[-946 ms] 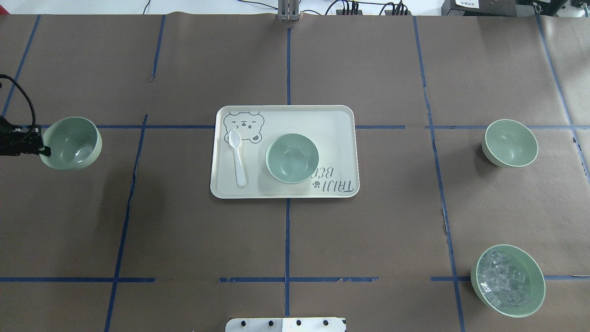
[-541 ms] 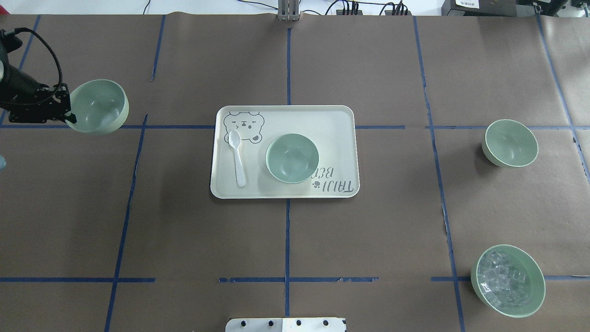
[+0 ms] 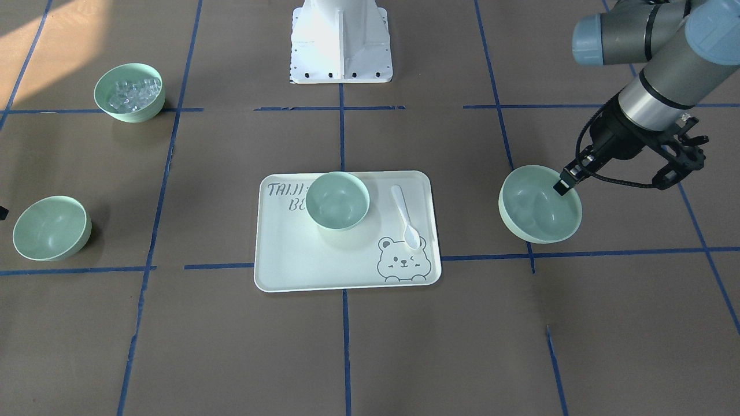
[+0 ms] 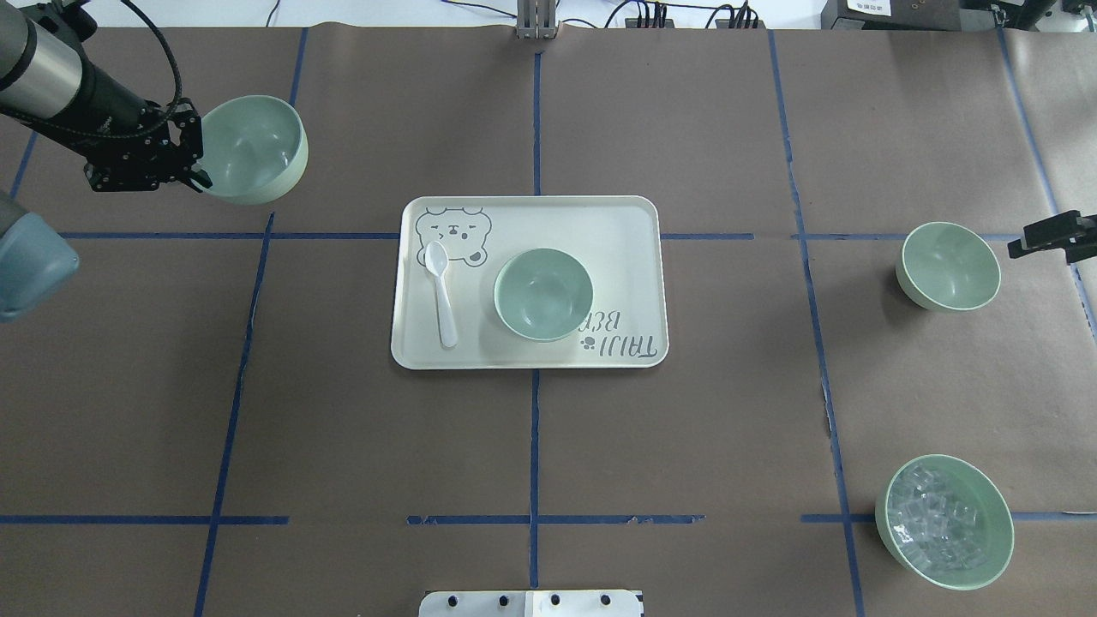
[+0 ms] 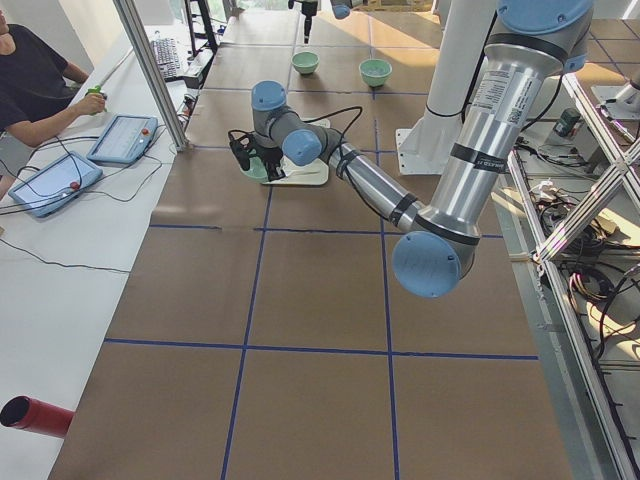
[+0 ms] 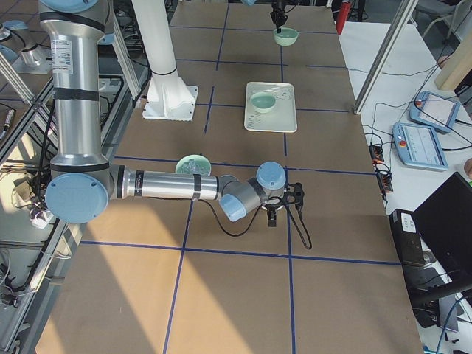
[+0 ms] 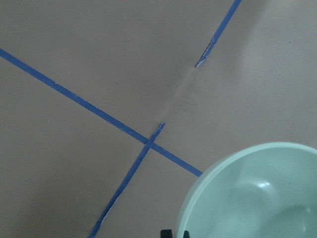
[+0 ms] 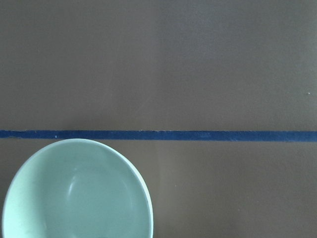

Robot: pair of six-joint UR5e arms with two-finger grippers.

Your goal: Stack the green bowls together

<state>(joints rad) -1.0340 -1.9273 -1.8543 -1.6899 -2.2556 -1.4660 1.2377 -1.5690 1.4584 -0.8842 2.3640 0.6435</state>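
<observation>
My left gripper (image 4: 199, 169) is shut on the near rim of a pale green bowl (image 4: 257, 147) and holds it above the table, far left of the tray. The same gripper (image 3: 562, 184) and bowl (image 3: 540, 203) show in the front view, and the bowl fills the left wrist view's corner (image 7: 257, 198). A second green bowl (image 4: 543, 294) stands on the tray. A third green bowl (image 4: 949, 266) stands on the table at the right, also in the right wrist view (image 8: 74, 193). My right gripper (image 4: 1056, 236) is just right of it, apart from it; it is open.
The pale bear tray (image 4: 617, 231) lies at the table's middle with a white spoon (image 4: 442, 291) on it. A green bowl of clear cubes (image 4: 944, 521) stands near right. Blue tape lines cross the brown table cover.
My left gripper has carried its bowl farther from me and to the right, toward the tray. My right gripper has come into view at the right edge beside the third bowl.
</observation>
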